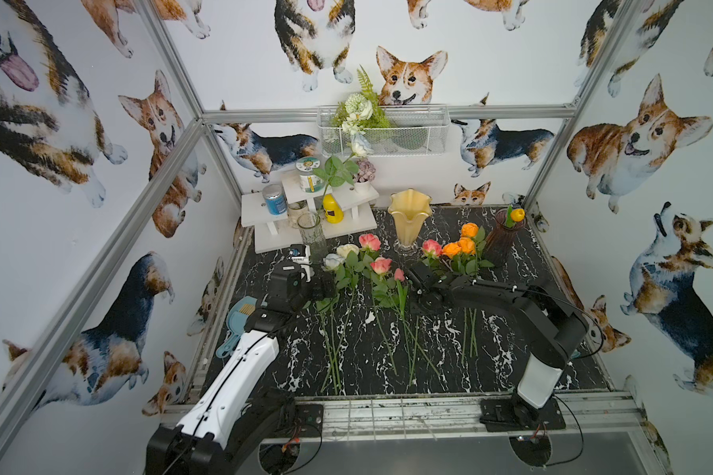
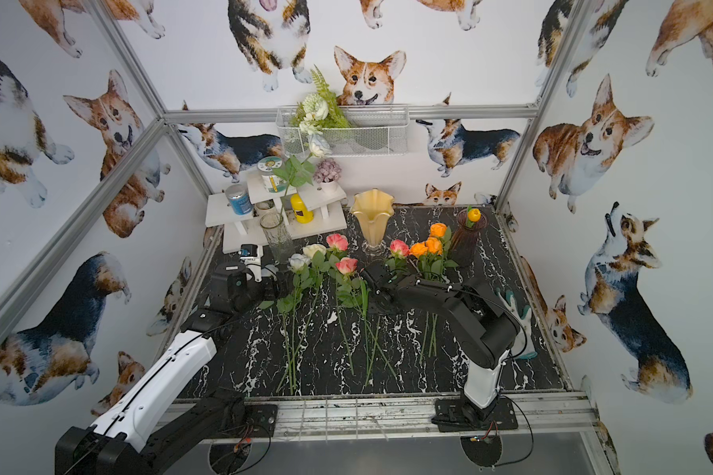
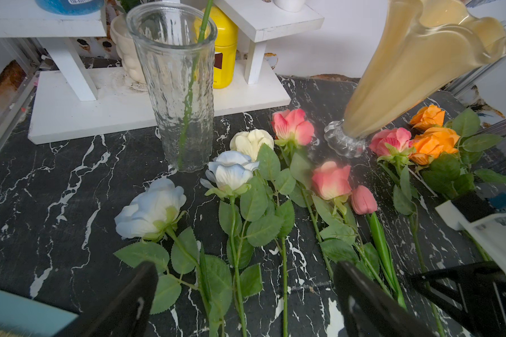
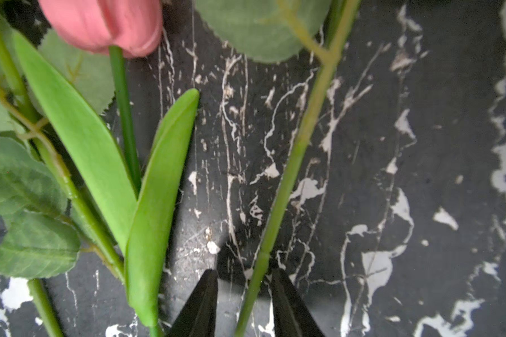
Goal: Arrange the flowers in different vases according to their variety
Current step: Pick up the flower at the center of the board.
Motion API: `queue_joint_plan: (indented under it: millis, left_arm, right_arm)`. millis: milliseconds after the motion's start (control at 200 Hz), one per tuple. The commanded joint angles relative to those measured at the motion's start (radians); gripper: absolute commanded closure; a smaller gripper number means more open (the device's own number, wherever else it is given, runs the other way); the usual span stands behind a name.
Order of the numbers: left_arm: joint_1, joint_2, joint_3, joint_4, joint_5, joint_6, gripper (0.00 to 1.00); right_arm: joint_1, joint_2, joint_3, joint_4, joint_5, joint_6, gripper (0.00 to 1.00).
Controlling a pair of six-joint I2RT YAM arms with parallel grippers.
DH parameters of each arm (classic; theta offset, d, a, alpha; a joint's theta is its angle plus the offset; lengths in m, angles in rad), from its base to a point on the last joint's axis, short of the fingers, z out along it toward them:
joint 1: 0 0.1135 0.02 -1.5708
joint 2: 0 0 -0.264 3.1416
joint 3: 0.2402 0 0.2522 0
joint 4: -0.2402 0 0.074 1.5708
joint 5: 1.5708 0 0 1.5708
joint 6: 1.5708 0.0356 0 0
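Marble top (image 1: 511, 362): R arm (image 1: 494, 294) stretched low, R tool (image 4: 244, 271) astride stem (image 4: 292, 163), unclamped; L tool (image 3: 246, 265) gaping.

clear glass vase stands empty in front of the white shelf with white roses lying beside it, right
Not empty: the clear glass vase holds a green stem, as the left wrist view shows. It does stand in front of the white shelf, with white roses lying beside it.
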Motion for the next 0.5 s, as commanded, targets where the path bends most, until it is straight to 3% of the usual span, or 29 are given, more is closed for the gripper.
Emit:
queue_joint_plan:
  millis: [0,200,295,490]
  left_arm:
    - [0.0,0.003,0.0,-0.006,0.015,-0.008,0.0]
    - [0.0,0.008,-0.001,-0.005,0.02,-0.012,0.0]
    - [0.0,0.005,-0.001,-0.006,0.019,-0.014,0.0]
    - [0.0,0.003,-0.005,-0.007,0.02,-0.018,0.0]
  right_arm:
    - [0.0,0.021,0.009,-0.029,0.013,0.01,0.66]
    - [-0.002,0.017,-0.019,-0.018,0.011,0.02,0.94]
    - [-0.002,-0.007,-0.041,-0.002,0.02,0.032,1.0]
    - [-0.001,-0.091,-0.07,0.021,0.082,0.049,1.0]
